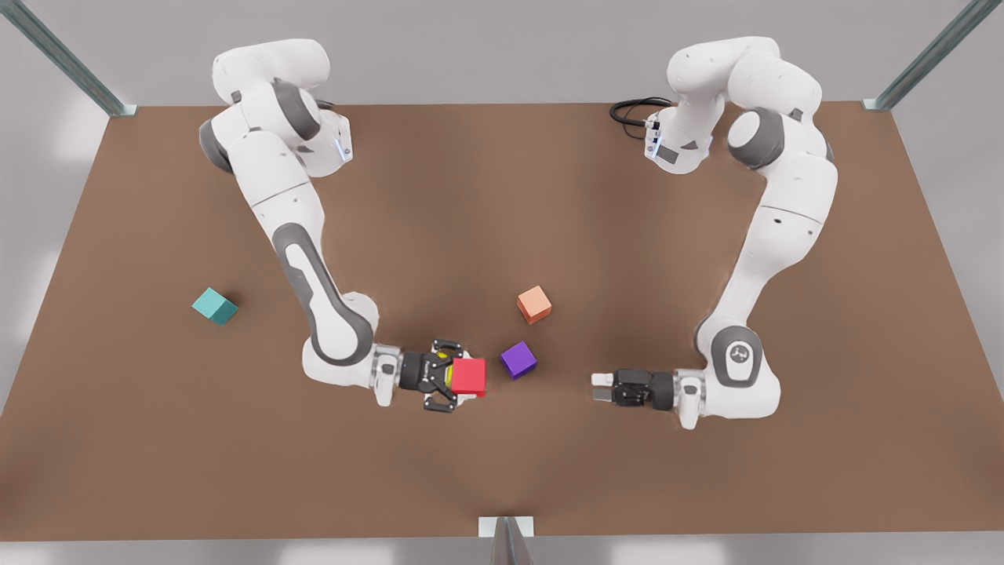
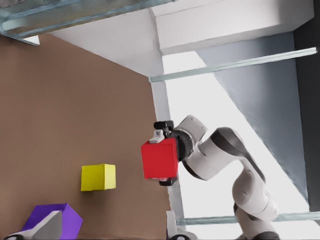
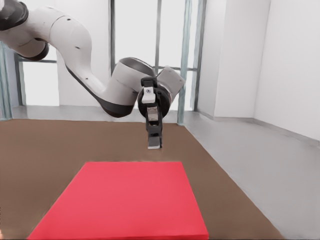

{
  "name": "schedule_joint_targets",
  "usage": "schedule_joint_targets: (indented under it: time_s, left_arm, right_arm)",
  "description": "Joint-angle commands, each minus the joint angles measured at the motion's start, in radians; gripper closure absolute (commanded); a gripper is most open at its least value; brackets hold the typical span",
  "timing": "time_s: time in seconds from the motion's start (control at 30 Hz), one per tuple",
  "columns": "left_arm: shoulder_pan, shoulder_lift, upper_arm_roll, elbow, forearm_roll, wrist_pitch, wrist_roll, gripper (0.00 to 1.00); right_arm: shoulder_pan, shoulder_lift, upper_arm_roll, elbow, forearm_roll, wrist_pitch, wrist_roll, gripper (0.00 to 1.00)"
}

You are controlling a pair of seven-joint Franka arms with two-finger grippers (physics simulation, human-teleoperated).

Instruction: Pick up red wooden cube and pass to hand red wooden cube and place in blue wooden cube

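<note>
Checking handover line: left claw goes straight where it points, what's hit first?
The left claw would likely meet the red wooden cube, held in the right claw facing it. The purple cube seems lower, on the table, off that line; depth unclear.

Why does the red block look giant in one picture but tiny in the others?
Right wrist view: the camera rides just behind the red wooden cube, held by the right gripper, so it looms huge. Front view and left wrist view: seen from farther off, it matches the purple cube.

purple cube (image 2: 52, 220) cut off at the left wrist view's edge, red cube (image 3: 125, 202) cropped in the right wrist view
</note>
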Motion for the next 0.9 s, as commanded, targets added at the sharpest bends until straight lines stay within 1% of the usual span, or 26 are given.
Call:
schedule_joint_targets:
  time_s: [0.0,0.03,0.07,0.1,0.13,0.2,0.23,0.27,0.3,0.33,0.37,0.4,0.43,0.47,0.5,0.53,0.67,0.7,0.77,0.87]
  left_arm:
    - [0.034,-0.161,-0.01,0.016,0.664,-0.313,-0.205,0.0]
    - [-0.039,-0.234,-0.039,0.016,1.066,-0.462,-0.378,0.0]
    - [-0.069,-0.273,-0.102,0.019,1.255,-0.643,-0.464,0.0]
    - [-0.066,-0.31,-0.128,0.032,1.261,-0.718,-0.559,0.0]
    - [-0.058,-0.355,-0.128,0.033,1.263,-0.738,-0.572,0.0]
    - [-0.046,-0.385,-0.13,0.033,1.261,-0.756,-0.601,0.0]
    - [-0.117,-0.52,0.006,-0.084,1.246,-0.708,-0.618,0.0]
    - [-0.352,-0.756,0.404,-0.354,1.015,-0.49,-0.621,0.0]
    - [-0.439,-0.766,0.606,-0.347,0.869,-0.49,-0.612,0.0]
    - [-0.452,-0.752,0.617,-0.298,0.873,-0.539,-0.612,0.0]
    - [-0.451,-0.754,0.6,-0.295,0.925,-0.542,-0.615,0.0]
    - [-0.446,-0.752,0.6,-0.301,0.925,-0.542,-0.616,0.0]
    - [-0.449,-0.741,0.6,-0.311,0.927,-0.542,-0.616,0.0]
    - [-0.449,-0.718,0.6,-0.315,0.939,-0.522,-0.619,0.0]
    - [-0.443,-0.718,0.6,-0.334,0.958,-0.462,-0.619,0.0]
    - [-0.44,-0.717,0.6,-0.343,0.958,-0.431,-0.618,0.0]
    - [-0.441,-0.718,0.6,-0.343,0.958,-0.414,-0.615,0.0]
    - [-0.441,-0.717,0.6,-0.343,0.958,-0.401,-0.613,0.0]
    - [-0.441,-0.711,0.6,-0.343,0.958,-0.401,-0.613,0.0]
    - [-0.441,-0.709,0.6,-0.344,0.958,-0.401,-0.613,0.0]
  right_arm:
    - [-0.083,-0.048,-0.002,-0.051,-0.24,-0.129,0.002,0.38]
    - [-0.118,-0.083,-0.005,-0.089,-0.393,-0.129,0.045,0.38]
    - [-0.127,-0.144,-0.043,-0.131,-0.6,-0.129,0.148,0.38]
    - [-0.129,-0.187,-0.076,-0.14,-0.8,-0.173,0.238,0.38]
    - [-0.127,-0.227,-0.119,-0.142,-0.971,-0.235,0.318,0.38]
    - [-0.129,-0.258,-0.146,-0.14,-1.206,-0.262,0.356,0.38]
    - [-0.129,-0.275,-0.171,-0.141,-1.317,-0.281,0.355,0.38]
    - [-0.129,-0.295,-0.18,-0.145,-1.436,-0.287,0.355,0.38]
    - [-0.129,-0.313,-0.191,-0.16,-1.502,-0.286,0.358,0.38]
    - [-0.129,-0.329,-0.211,-0.175,-1.564,-0.276,0.359,0.38]
    - [-0.129,-0.352,-0.229,-0.21,-1.616,-0.247,0.359,0.38]
    - [-0.135,-0.401,-0.246,-0.307,-1.622,-0.165,0.361,0.38]
    - [-0.141,-0.422,-0.248,-0.35,-1.622,-0.135,0.361,0.38]
    - [-0.143,-0.442,-0.257,-0.391,-1.624,-0.102,0.361,0.38]
    - [-0.146,-0.47,-0.275,-0.459,-1.633,-0.027,0.359,0.38]
    - [-0.16,-0.484,-0.274,-0.499,-1.659,0.03,0.361,0.38]
    - [-0.18,-0.559,-0.309,-0.666,-1.664,0.193,0.361,0.38]
    - [-0.18,-0.583,-0.339,-0.721,-1.677,0.248,0.361,0.38]
    - [-0.187,-0.602,-0.375,-0.76,-1.697,0.282,0.356,0.38]
    - [-0.221,-0.611,-0.376,-0.789,-1.702,0.284,0.353,0.38]
